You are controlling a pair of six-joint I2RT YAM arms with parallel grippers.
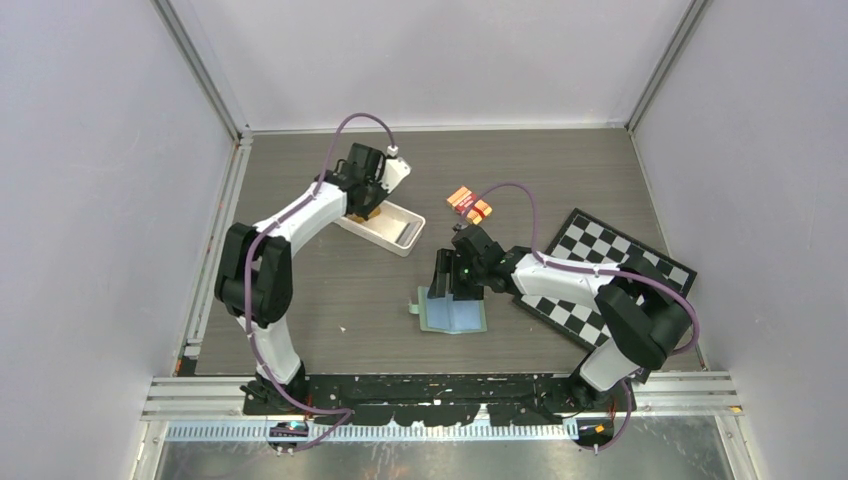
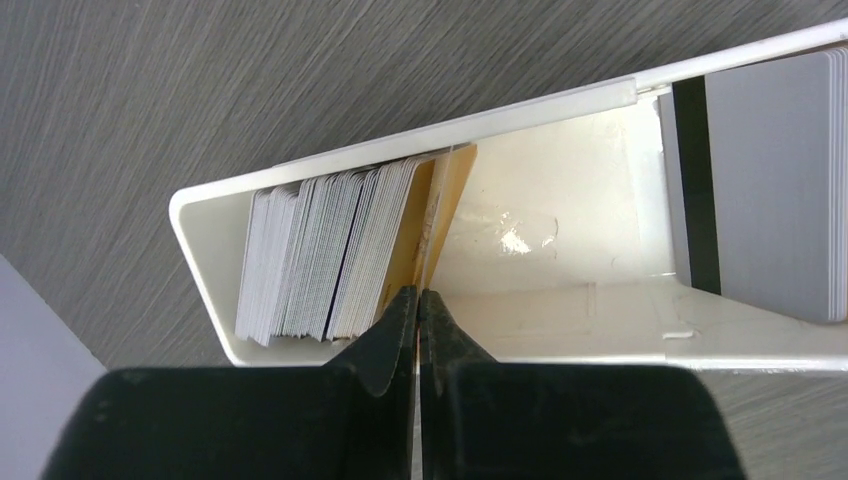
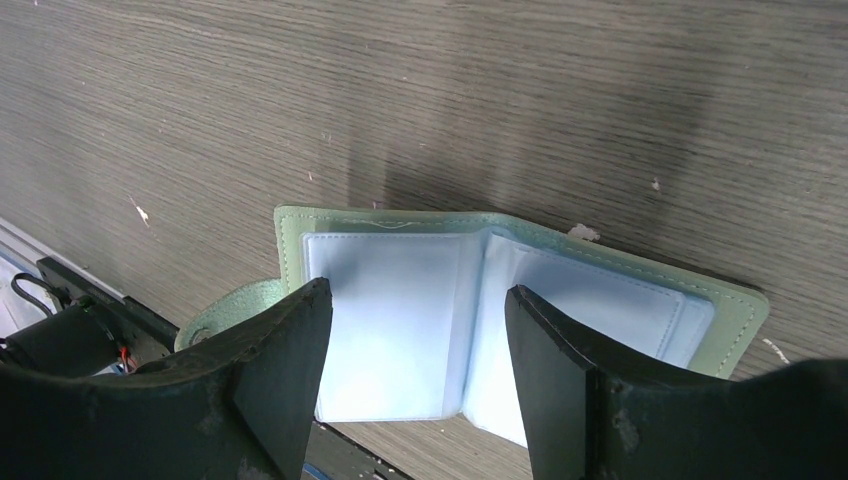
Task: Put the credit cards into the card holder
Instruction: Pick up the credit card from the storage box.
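card stack crowding one tray end, tray middle seemingly bare

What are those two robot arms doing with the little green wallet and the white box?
The left gripper is down in the white tray, its jaws shut on a gold-tan card at the end of a stack of cards. The right gripper hangs over the open card holder lying on the table, jaws wide apart, one over each half. No card shows in its blue-grey pockets yet.
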